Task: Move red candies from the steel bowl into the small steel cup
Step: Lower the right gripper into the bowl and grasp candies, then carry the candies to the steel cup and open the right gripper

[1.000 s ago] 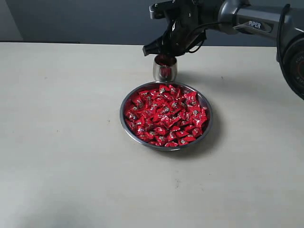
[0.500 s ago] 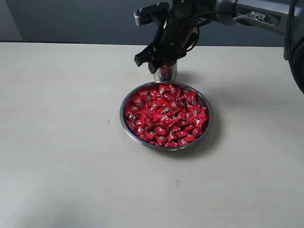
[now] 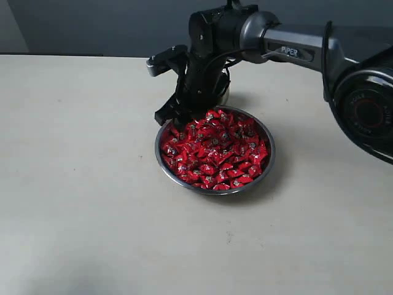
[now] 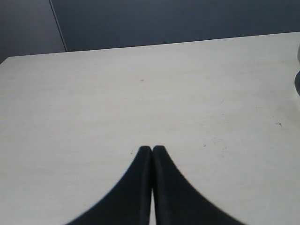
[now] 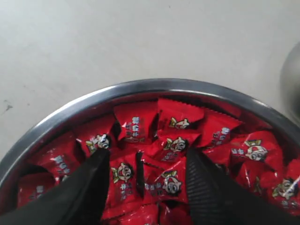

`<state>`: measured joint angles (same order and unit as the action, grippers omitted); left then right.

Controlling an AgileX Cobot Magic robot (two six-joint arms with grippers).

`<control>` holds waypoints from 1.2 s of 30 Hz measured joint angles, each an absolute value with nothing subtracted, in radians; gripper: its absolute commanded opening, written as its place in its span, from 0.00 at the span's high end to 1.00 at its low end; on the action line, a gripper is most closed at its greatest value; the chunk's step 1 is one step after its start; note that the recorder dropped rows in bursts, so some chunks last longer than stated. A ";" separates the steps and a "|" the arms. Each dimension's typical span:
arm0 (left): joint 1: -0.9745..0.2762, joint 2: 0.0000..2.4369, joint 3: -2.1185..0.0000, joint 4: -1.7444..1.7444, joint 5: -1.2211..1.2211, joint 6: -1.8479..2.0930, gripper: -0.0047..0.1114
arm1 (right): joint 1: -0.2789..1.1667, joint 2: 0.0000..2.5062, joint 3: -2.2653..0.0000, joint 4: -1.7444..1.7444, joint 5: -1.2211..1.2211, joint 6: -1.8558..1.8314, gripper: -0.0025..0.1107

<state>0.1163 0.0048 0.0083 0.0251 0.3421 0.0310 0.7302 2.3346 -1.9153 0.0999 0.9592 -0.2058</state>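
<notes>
Legible: "PIPER", in white capitals on the grey forearm link (image 3: 293,51) of the right arm, upper right of the exterior frame. On the red candies (image 5: 171,183): a printed cartoon face and small white characters, too blurred to read. On the round joint housing (image 3: 368,114) at the right edge: faint lettering, illegible.

Soft, diffuse light leaves the table (image 3: 80,203) pale and bright and the wall (image 3: 92,27) dim. The bowl (image 3: 272,157) throws a faint shadow to its right, and its rim glints. Up close, the right tool (image 5: 146,161) and left tool (image 4: 152,149) blur, while the candies (image 5: 171,145) look fairly sharp.
</notes>
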 measured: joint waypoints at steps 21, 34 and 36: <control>0.116 0.005 0.008 0.025 0.342 0.031 0.96 | 0.730 2.367 -1.917 -0.050 0.944 -0.105 0.98; 0.116 0.005 0.008 0.025 0.342 0.031 0.96 | 0.716 2.200 -1.917 -0.019 0.905 -0.094 0.98; 0.116 0.005 0.008 0.025 0.342 0.031 0.96 | 0.695 2.190 -1.917 -0.017 0.868 -0.080 0.98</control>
